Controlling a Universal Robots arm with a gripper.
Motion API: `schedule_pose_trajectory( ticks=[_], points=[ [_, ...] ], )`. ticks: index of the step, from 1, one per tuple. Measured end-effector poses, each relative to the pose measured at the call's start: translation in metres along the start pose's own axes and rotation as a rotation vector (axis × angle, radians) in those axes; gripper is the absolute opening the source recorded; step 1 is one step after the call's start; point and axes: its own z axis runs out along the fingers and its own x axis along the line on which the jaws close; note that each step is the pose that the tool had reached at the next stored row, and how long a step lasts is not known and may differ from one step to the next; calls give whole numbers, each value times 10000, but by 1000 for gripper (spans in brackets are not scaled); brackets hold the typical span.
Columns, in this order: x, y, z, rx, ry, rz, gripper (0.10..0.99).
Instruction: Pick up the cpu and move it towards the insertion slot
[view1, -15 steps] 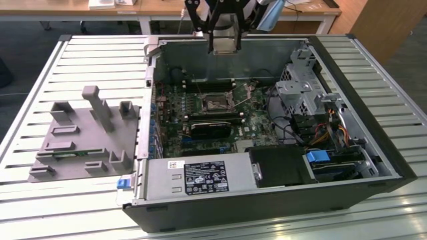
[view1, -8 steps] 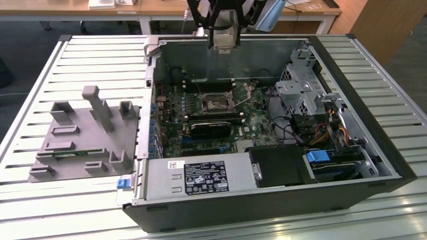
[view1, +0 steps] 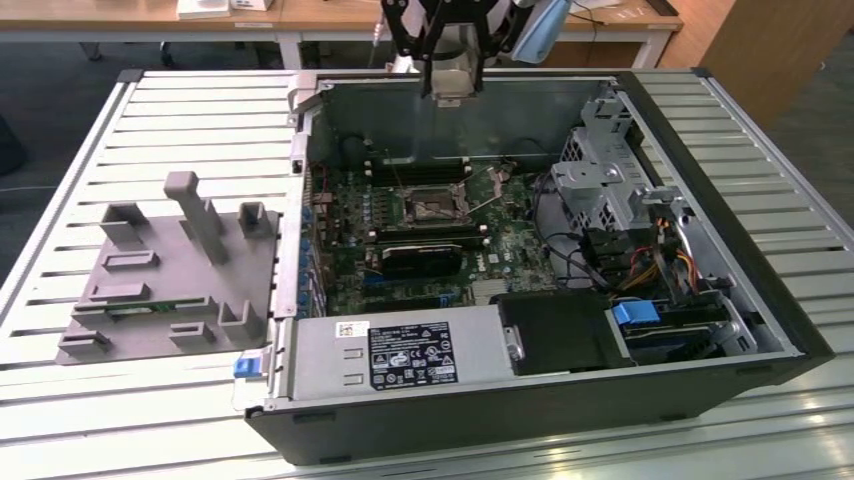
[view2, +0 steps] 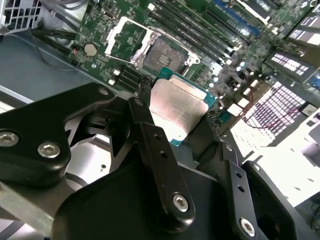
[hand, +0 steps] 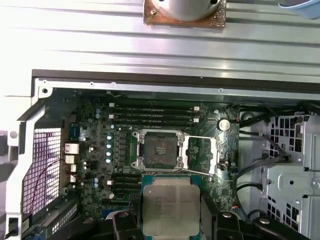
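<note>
My gripper (view1: 450, 88) hangs over the inside of the open computer case (view1: 747, 300), shut on the cpu (view2: 178, 109). The cpu is a flat square chip with a silver top and pale green rim, pinched on two opposite sides by the black fingers (view2: 146, 131). In the first wrist view the cpu (hand: 167, 207) sits just short of the insertion slot (hand: 159, 150), a square socket with a thin metal frame and dark centre, its load plate swung open beside it. The slot (view1: 434, 205) lies on the motherboard about straight below the gripper; it is also seen in the second wrist view (view2: 162, 54).
A grey plastic fixture (view1: 174, 270) stands on the slatted table at the exterior view's left. Inside the case are a black block (view1: 424, 262), long memory strips (hand: 152, 115), a power supply (view1: 387, 355) and a drive cage with cables (view1: 607, 195). A round metal cooler (hand: 184, 10) rests behind the case.
</note>
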Motion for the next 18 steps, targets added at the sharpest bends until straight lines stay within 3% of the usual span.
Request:
schedule_pose_trajectory(
  ticks=[7,18],
  points=[
    [-57,114,88,1,0,-1,541],
    [-63,269,199,1,0,-3,541]
  ],
)
